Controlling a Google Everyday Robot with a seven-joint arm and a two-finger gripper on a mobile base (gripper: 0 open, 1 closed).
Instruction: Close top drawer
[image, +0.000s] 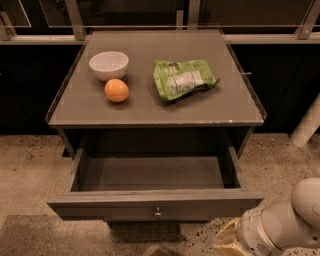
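Note:
The top drawer of the grey cabinet is pulled fully open and its inside is empty. Its flat grey front faces me, with a small round metal knob at centre. My gripper is at the bottom right of the camera view, below the drawer front's right end, apart from it. The cream-coloured fingers and the white arm show; the fingertips are in view at the left of the wrist.
On the cabinet top stand a white bowl, an orange and a green snack bag. A dark railing with glass runs behind. A white post leans at the right. Speckled floor surrounds the cabinet.

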